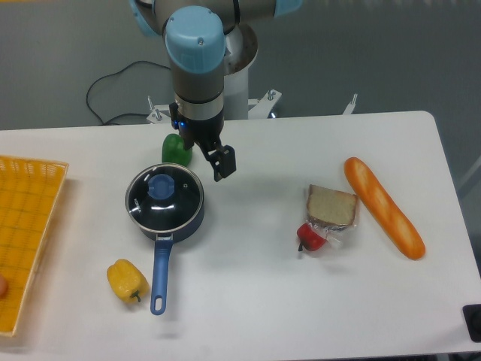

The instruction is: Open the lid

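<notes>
The round dark glass lid (pixel 174 203) with a metal rim and a blue knob (pixel 160 186) sits closed on the blue long-handled saucepan (pixel 158 278) at centre left of the white table. My gripper (pixel 204 153) hangs just behind and to the right of the pan, above the table, apart from the lid. It looks open and empty. One black finger (pixel 224 162) shows clearly at the pan's far right; the other is mostly hidden under the wrist near the green pepper.
A green pepper (pixel 176 150) lies right behind the pan, by the gripper. A yellow pepper (pixel 126 280) lies left of the pan handle. A yellow basket (pixel 26 226) is at the left edge. Bread slice (pixel 331 207), red pepper (pixel 312 237) and baguette (pixel 383 207) lie right.
</notes>
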`<state>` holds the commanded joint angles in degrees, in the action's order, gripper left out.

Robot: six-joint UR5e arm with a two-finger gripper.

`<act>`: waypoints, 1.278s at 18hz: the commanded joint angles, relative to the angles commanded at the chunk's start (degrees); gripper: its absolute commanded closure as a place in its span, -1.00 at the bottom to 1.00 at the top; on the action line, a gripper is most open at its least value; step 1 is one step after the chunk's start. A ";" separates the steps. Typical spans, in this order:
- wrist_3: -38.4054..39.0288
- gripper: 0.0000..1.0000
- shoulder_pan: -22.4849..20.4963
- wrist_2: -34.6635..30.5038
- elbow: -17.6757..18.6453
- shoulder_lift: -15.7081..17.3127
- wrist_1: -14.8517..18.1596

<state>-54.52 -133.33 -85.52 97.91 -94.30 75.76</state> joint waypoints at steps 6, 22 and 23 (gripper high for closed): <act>10.57 -1.00 1.93 1.85 0.00 -1.49 -2.37; -15.51 -1.00 5.27 1.23 -3.25 -5.27 -2.46; -16.84 -1.00 5.36 1.23 -2.82 -5.45 -2.55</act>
<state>-71.35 -127.97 -84.29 95.09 -99.75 73.21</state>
